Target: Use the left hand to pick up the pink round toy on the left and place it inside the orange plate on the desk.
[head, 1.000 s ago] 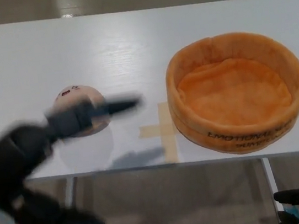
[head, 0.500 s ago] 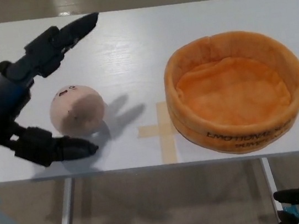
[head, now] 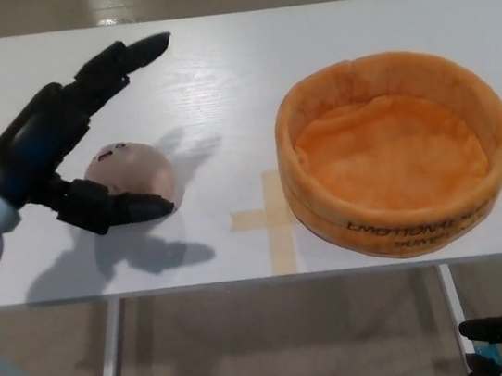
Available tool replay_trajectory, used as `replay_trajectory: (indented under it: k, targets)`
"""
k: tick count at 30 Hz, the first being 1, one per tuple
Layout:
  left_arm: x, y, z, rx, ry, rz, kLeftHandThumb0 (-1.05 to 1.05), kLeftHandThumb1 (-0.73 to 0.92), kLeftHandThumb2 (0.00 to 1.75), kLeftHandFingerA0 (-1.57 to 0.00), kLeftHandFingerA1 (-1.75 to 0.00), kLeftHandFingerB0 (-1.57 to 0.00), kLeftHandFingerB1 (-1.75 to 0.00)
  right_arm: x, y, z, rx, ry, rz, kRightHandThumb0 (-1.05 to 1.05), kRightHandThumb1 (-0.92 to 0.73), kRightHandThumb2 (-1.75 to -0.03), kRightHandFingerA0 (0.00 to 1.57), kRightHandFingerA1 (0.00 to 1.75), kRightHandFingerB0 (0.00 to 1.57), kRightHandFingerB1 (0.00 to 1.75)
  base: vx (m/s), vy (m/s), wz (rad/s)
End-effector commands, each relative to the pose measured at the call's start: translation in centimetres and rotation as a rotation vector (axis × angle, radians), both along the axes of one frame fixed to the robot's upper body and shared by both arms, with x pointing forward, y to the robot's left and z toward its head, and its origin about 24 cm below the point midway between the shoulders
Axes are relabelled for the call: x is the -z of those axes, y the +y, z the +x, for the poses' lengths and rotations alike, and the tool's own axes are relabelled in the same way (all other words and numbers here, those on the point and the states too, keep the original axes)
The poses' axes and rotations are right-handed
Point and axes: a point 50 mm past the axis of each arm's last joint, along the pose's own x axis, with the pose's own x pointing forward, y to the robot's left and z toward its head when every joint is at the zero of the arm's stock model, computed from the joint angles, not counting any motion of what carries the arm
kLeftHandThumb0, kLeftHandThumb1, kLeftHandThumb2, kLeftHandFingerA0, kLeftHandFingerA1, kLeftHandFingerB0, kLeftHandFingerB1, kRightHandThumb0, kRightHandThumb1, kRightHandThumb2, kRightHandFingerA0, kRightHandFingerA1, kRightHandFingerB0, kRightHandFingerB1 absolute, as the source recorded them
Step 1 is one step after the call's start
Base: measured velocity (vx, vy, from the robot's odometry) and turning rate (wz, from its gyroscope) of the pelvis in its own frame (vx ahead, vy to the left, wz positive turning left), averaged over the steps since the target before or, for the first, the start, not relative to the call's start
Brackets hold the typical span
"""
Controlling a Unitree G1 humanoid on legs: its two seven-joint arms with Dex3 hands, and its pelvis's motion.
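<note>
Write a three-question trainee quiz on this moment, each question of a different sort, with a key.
1. True or false: the pink round toy already lies inside the orange plate.
2. Multiple choice: the left robot hand is A) shut on the toy, B) open around the toy, C) out of view.
3. Fill in: the tan tape cross on the white desk lies between the toy and the ____.

Key: 1 false; 2 B; 3 orange plate.
</note>
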Motion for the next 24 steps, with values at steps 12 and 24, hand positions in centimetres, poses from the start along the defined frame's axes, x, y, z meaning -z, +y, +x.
replay_trajectory:
  k: [12, 24]
  targets:
    - [7.0, 0.9, 3.8, -0.330, -0.036, 0.618, -0.55, 0.37, 0.74, 0.00, -0.09, -0.10, -0.26, 0.2, -0.3, -0.3, 0.004, 0.018, 0.006, -0.20, -0.61, -0.58, 0.79, 0.59, 0.69, 0.52, 0.00, 0.000, 0.00]
    - [8.6, 1.7, 3.6, -0.357, -0.007, 0.680, -0.49, 0.33, 0.72, 0.00, -0.19, -0.04, -0.34, 0.2, -0.3, -0.3, 0.015, 0.013, 0.015, -0.18, -0.60, -0.57, 0.77, 0.57, 0.70, 0.52, 0.00, 0.000, 0.00]
